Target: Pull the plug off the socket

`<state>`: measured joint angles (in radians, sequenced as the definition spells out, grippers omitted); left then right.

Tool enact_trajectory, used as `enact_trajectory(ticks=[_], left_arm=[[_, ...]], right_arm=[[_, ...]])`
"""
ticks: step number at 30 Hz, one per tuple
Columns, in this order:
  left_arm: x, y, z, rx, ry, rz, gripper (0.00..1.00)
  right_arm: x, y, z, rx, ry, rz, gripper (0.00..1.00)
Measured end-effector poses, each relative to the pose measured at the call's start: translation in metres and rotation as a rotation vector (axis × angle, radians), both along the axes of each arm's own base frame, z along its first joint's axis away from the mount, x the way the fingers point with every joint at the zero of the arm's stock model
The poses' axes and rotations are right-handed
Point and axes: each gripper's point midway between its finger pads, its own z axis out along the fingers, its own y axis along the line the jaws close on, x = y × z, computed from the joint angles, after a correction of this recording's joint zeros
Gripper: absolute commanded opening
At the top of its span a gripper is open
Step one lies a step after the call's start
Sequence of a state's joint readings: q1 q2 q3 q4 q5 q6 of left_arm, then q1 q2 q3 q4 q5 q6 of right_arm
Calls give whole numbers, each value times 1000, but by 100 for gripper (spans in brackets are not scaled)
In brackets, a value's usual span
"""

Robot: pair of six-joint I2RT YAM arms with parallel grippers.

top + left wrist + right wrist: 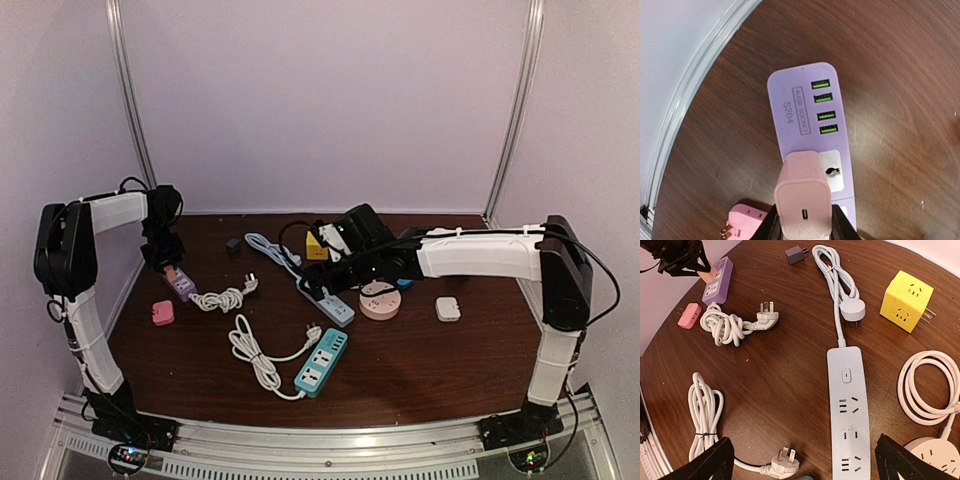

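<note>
A pale pink charger plug [802, 195] stands on the purple power strip [800, 100], over its white socket panel. My left gripper [805, 225] is shut on the plug, one black finger on each side. I cannot tell whether its prongs are still in the socket. In the top view the left gripper [165, 255] hangs over the purple strip [180, 285] at the table's far left. The right wrist view shows the same grip on the plug [707, 274]. My right gripper [805, 470] is wide open and empty, above the white power strip [850, 410].
A pink adapter [742, 225] lies beside the purple strip. A coiled white cable [222, 298], a teal power strip [322, 363] with its cable, a yellow cube socket [905, 300], a grey adapter [795, 254], a round pink socket [380, 300] and a white adapter [447, 309] lie on the table.
</note>
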<state>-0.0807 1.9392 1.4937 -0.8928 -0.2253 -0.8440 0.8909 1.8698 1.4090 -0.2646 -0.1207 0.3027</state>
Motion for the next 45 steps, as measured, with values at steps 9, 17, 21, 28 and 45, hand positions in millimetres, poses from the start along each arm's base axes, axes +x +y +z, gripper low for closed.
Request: enact_trajectory(ticks=[9,17,21,28,45], left_arm=[[-27,-92,5,-54,-12,-306,19],[-43,-167,0,-153,-24,-422,19],[-43,-175,-1,-169,-36,-403,19],[-43,-187,-1,-183,-53,-406,19],[-52,-214,0,-215,-58,-470,19]], right_arm=[[16,28,7,68,19,-5,100],[21,72,7,223,118,38,63],[17,91,-13,320,237,66,40],[19,116,-51,449,437,78,11],[17,142,-59,596,652,77,3]])
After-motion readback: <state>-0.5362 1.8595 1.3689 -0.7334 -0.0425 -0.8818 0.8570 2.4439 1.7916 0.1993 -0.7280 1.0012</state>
